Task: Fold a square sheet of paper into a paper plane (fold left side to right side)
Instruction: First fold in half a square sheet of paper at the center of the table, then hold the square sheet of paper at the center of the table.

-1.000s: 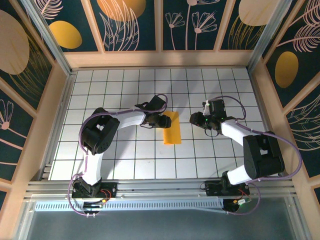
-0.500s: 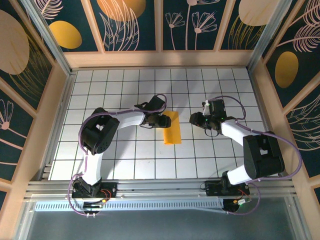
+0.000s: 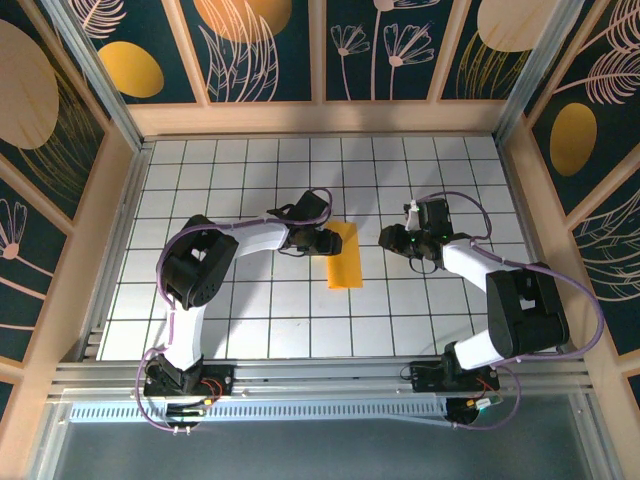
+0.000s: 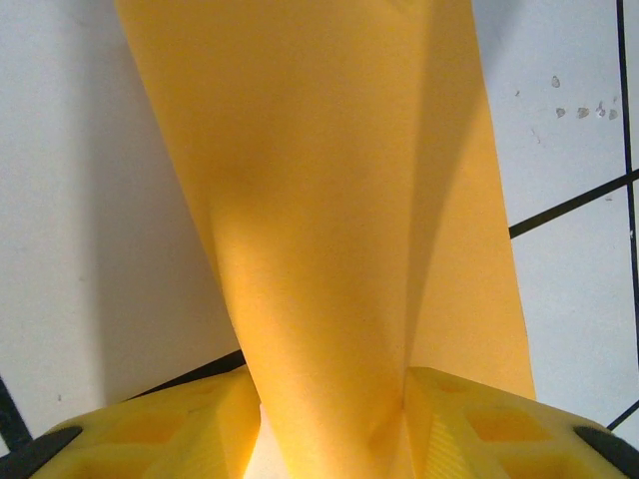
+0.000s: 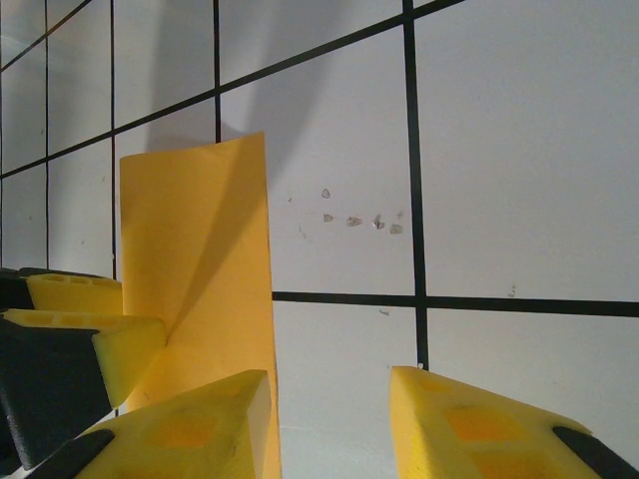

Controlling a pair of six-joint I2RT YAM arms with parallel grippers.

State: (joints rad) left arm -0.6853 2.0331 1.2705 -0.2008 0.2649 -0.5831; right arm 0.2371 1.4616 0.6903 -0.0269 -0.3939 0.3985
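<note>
The square sheet of paper [image 3: 345, 257] is orange-yellow and lies folded into a narrow upright strip near the middle of the table; it has no paper plane shape. My left gripper [image 3: 329, 243] reaches in from the left and is part open over the strip's upper left part. In the left wrist view a raised bulge of the paper [image 4: 339, 200] runs between the yellow fingers [image 4: 150, 429]. My right gripper [image 3: 386, 240] stands open just right of the sheet, nothing between its fingers [image 5: 469, 429]. Its camera sees the paper [image 5: 200, 249] at left, with the left gripper's fingers [image 5: 75, 299] on it.
The white grid table [image 3: 250, 320] is walled by a wooden frame with dark floral panels [image 3: 260, 50]. Both arms' cables loop above the wrists. Small specks [image 5: 354, 220] mark the tile to the right of the paper.
</note>
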